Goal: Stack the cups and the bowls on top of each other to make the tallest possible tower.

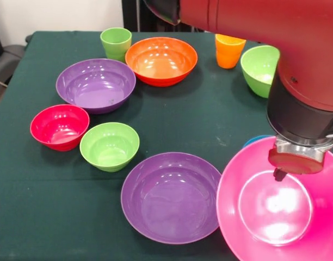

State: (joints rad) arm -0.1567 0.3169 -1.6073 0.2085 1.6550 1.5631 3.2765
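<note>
My gripper (282, 172) is at the far rim of the huge pink bowl (275, 217) at the near right. One dark fingertip (278, 175) shows inside the rim, and the gripper is shut on it. The pink bowl tilts toward the camera and its left edge overlaps a purple bowl (171, 197). A second purple bowl (96, 84) sits at the far left, with the orange bowl (161, 60) behind it to the right. The small red bowl (60, 126) and small lime green bowl (109, 145) touch each other. The light green cup (115, 42) and orange cup (229, 50) stand upright at the back.
A large lime green bowl (259, 68) lies at the back right, partly hidden by the red arm (297, 49). A sliver of blue bowl (256, 141) peeks out behind the pink rim. The dark green cloth (199, 119) covers the table.
</note>
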